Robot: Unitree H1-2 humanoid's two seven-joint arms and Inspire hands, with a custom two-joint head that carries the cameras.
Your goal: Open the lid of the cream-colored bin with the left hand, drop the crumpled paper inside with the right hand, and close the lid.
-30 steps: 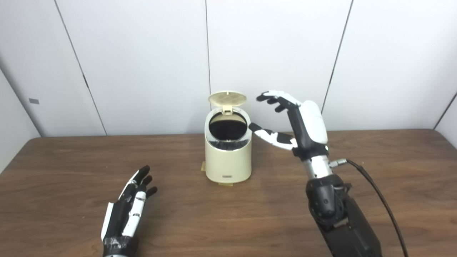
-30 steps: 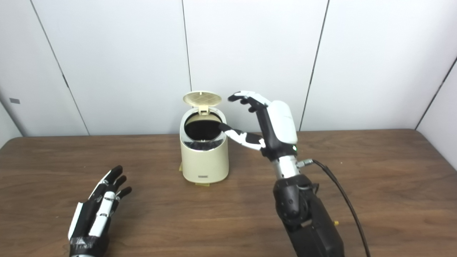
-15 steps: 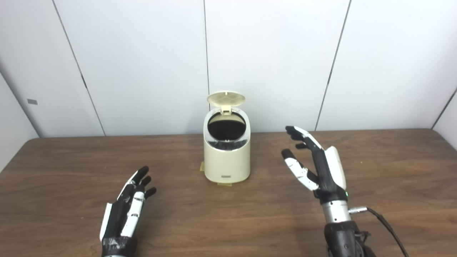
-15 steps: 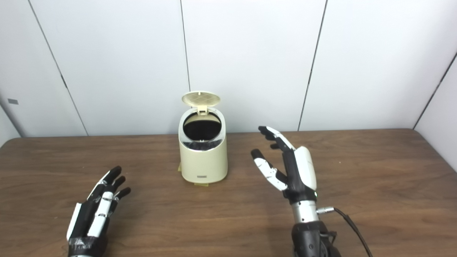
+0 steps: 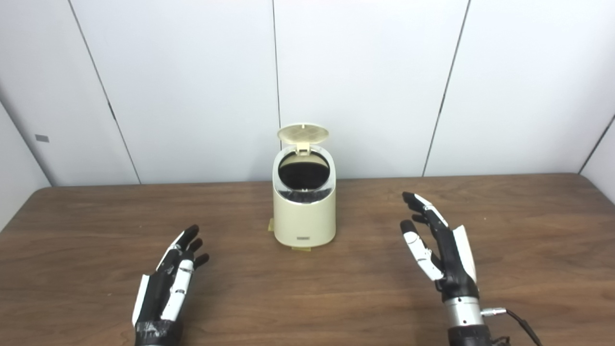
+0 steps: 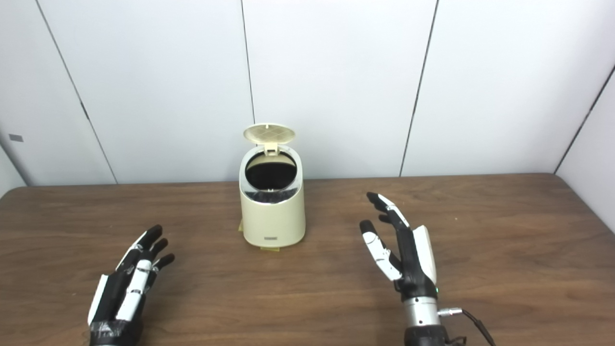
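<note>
Bin (image 5: 304, 211): smooth cream cylinder, round ribbed lid (image 5: 303, 132) raised.
Table (image 5: 528, 226): wood-grain.
Left hand (image 5: 168, 286): empty, fingers spread.
Right hand (image 5: 444, 250): empty, fingers spread.

No legible text, brand, number or sign. Small dark label low on front of cream bin (image 5: 304, 218): lettering too small to read.

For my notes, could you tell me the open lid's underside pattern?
Cream, with a fine grid pattern on the lid; clearest in the right eye view.
</note>
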